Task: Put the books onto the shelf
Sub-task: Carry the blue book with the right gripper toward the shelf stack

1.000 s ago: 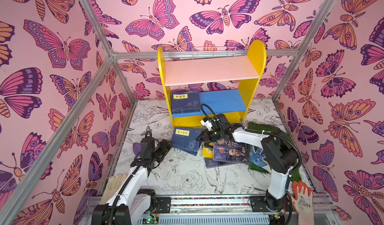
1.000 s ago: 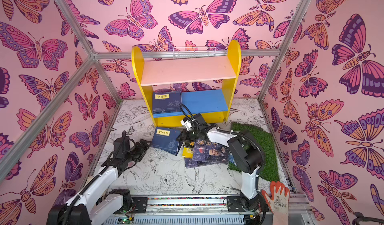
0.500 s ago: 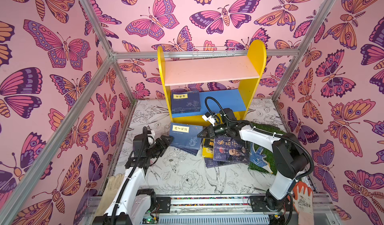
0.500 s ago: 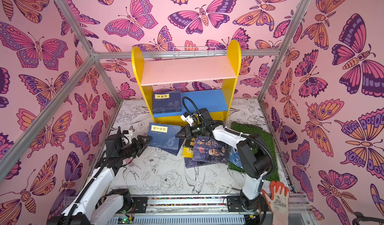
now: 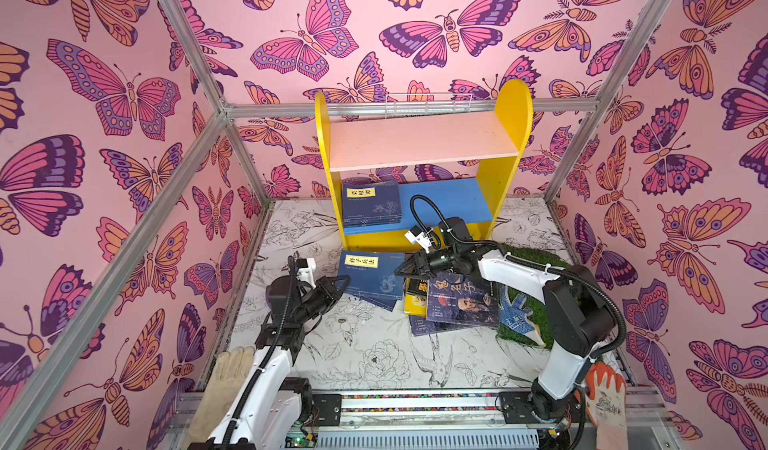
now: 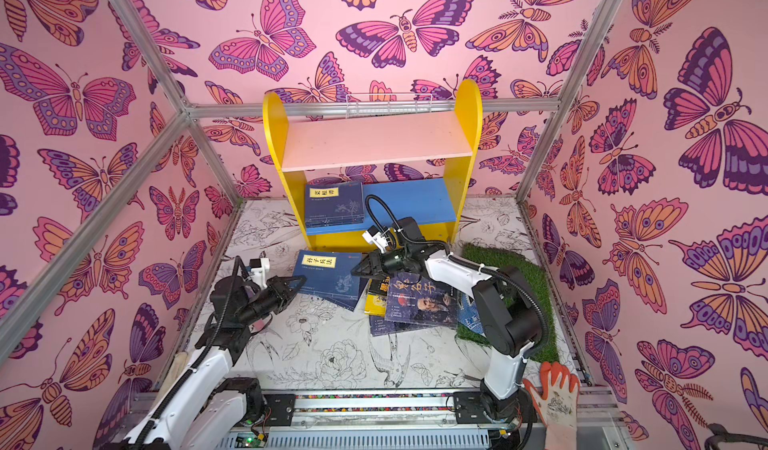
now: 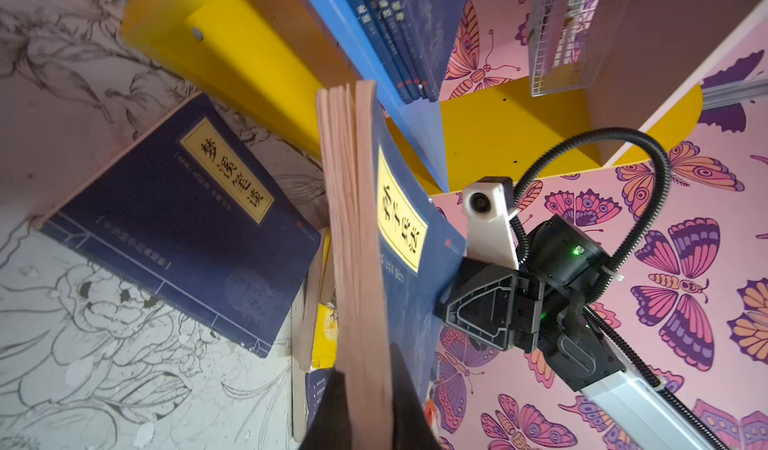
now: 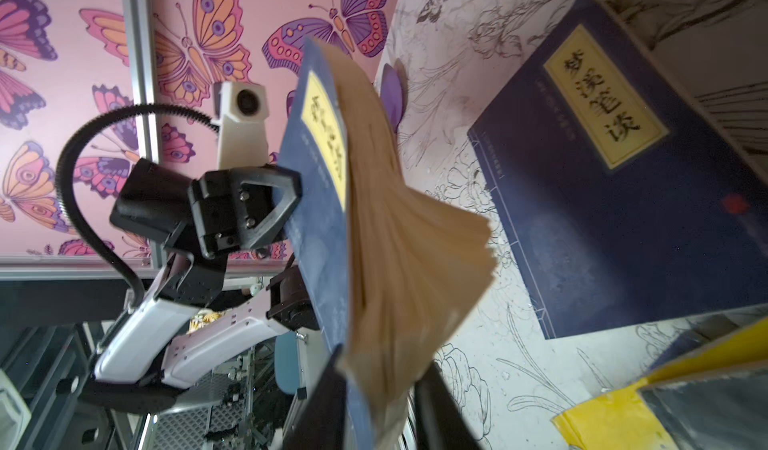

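I'm clamping the navy book (image 5: 374,279) by its edge with my left gripper (image 5: 345,280), jaws squeezed tight on cover and pages. The book is hanging just in front of the shelf (image 5: 505,169), lifted off the floor, yellow label facing up, between my two arms. My right gripper (image 5: 405,263) is straddling the opposite edge, jaws partly parted around the fanning pages. I cannot tell whether they are actually gripping. A second navy book (image 7: 178,228) is lying flat on the floor beneath the held one, also in front of the shelf. A stack (image 5: 372,207) of navy books is sitting on the shelf's blue lower board, against its left panel in both top views. The other books (image 5: 461,298) are lying in a heap before the shelf's right foot.
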You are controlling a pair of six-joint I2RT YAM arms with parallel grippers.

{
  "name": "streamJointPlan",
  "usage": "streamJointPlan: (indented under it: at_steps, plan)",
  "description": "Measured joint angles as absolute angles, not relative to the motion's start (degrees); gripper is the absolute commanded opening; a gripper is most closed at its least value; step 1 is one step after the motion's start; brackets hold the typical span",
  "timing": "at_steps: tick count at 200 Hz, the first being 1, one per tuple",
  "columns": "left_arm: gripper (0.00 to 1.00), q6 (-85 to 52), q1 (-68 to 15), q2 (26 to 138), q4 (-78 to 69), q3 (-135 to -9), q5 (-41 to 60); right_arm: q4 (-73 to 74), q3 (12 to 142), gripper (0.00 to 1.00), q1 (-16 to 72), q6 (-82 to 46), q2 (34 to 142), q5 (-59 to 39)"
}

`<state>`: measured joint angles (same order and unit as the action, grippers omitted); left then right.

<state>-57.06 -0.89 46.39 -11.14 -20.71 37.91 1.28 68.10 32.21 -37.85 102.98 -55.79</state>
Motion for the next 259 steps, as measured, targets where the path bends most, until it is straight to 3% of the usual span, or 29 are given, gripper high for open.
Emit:
streamJointPlan:
  at_steps: [27,71,115,193,225,250,259]
  plan:
    - [0.0,-60.18,-1.21,40.84,-14.48,-15.7,32.32,6.24,66.67,0.62,30.89,-42.19,102.98,-54.26]
    - [0.0,-65.01,-1.21,32.34,-18.24,-9.96,22.7,13.58,62.06,0.62,30.65,-48.16,102.96,-54.57]
    - [0.0,-67.37,-1.21,32.42,-25.06,-9.89,20.32,20.69,61.65,0.57,35.07,-52.73,103.04,-56.62]
    - [0.0,-69.01,-1.21,34.57,-30.35,-9.69,19.84,37.39,62.87,0.39,36.56,-65.71,108.55,-56.21]
    - [0.0,-69.58,-1.19,35.7,-31.83,-9.58,19.49,40.21,63.96,0.14,36.97,-68.2,109.03,-54.92]
    - [0.0,-69.8,-1.21,36.14,-33.23,-9.58,19.05,42.17,63.96,0.02,36.95,-70.19,109.03,-54.24]
    - [0.08,-69.97,-1.21,36.6,-33.61,-9.58,18.96,42.83,63.96,0.0,36.95,-70.54,109.03,-54.08]
